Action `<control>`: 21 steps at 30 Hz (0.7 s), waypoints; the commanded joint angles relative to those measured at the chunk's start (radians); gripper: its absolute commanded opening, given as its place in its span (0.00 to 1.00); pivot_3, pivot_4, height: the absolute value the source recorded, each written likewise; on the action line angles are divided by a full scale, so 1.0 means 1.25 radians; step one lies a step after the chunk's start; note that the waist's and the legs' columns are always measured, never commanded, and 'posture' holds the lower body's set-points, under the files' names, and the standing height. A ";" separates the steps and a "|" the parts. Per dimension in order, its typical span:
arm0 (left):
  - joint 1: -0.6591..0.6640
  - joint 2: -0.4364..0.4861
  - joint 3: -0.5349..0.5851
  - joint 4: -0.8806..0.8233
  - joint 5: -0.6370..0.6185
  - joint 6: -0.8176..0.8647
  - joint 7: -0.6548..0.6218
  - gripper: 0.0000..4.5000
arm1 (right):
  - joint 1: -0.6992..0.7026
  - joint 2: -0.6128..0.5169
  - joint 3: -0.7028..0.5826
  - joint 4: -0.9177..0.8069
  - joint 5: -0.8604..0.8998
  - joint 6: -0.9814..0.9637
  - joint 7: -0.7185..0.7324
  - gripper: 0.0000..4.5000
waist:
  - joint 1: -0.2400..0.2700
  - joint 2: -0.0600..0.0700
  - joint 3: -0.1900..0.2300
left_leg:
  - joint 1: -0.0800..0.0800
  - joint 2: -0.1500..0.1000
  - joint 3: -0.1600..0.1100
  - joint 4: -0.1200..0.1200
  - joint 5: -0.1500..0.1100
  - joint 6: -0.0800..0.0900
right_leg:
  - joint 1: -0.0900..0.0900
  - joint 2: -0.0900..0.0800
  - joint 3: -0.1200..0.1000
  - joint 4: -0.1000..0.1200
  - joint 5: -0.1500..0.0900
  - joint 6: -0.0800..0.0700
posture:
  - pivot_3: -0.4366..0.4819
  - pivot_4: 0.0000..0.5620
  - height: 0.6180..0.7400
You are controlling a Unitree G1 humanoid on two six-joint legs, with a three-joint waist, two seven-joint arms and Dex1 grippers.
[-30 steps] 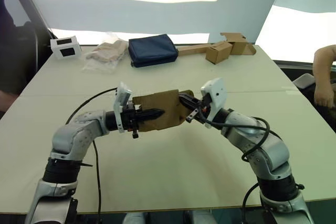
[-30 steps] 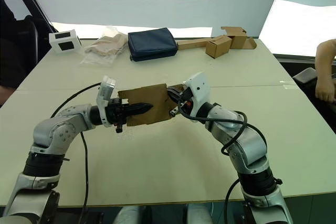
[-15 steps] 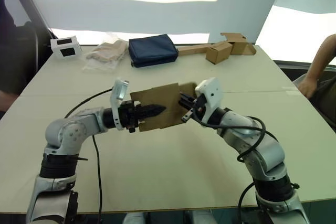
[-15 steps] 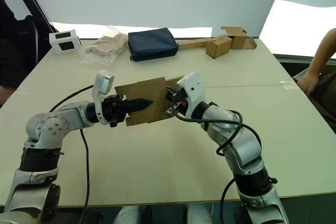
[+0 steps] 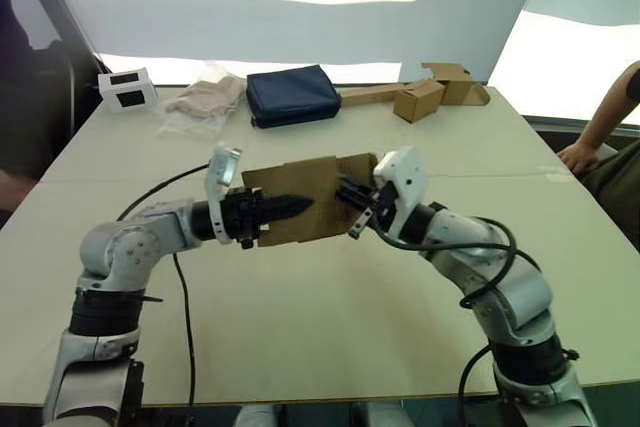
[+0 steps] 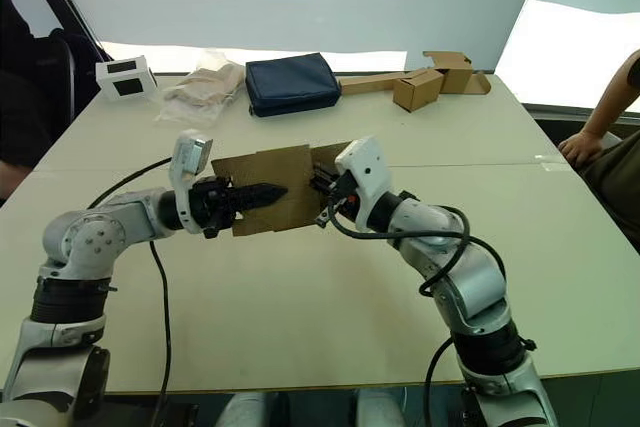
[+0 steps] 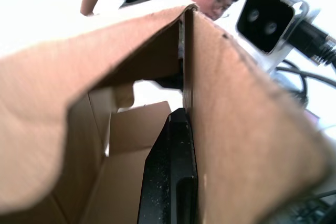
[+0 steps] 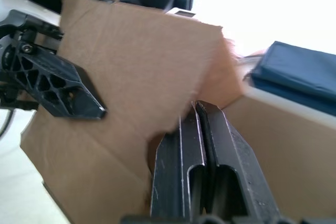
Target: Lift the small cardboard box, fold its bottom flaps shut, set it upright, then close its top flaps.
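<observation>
Left gripper (image 5: 285,207): it comes in from the robot's left side of the small cardboard box (image 5: 305,197). One black finger lies flat against the box's front wall. The left wrist view shows a finger (image 7: 170,177) pressed to one side of a cardboard wall, so the gripper is clamped on that wall.
Right gripper (image 5: 350,197): it reaches the box from the robot's right side. In the right wrist view its two fingers (image 8: 181,174) sit tight together at the edge of the box. No cardboard is pinched between them.
Small cardboard box: it is held up in the air between the two grippers, above the bench (image 5: 330,317) and not touching it. It is opened out into a hollow box shape. The left wrist view looks into its open end.
Flaps: loose flaps (image 7: 136,124) stand open inside that end. I cannot tell if they are the bottom flaps or the top flaps.
Behind the box, at the far edge of the bench: a white device (image 5: 124,89), a clear plastic bag (image 5: 203,100), a dark blue pouch (image 5: 291,95) and some small brown boxes on a cardboard strip (image 5: 420,92).
Person: a hand (image 5: 578,155) rests near the bench's edge, well apart from the box on the robot's right.
</observation>
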 commanded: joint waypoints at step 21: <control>-0.041 -0.001 0.018 -0.029 -0.039 0.004 0.010 0.01 | 0.104 -0.051 -0.061 -0.004 0.133 0.050 0.070 0.00 | -0.003 0.000 0.000 | 0.000 0.000 0.000 0.000 0.000 0.000 | 0.000 0.001 0.000 0.000 0.000 0.000 | 0.48 0.27 1.00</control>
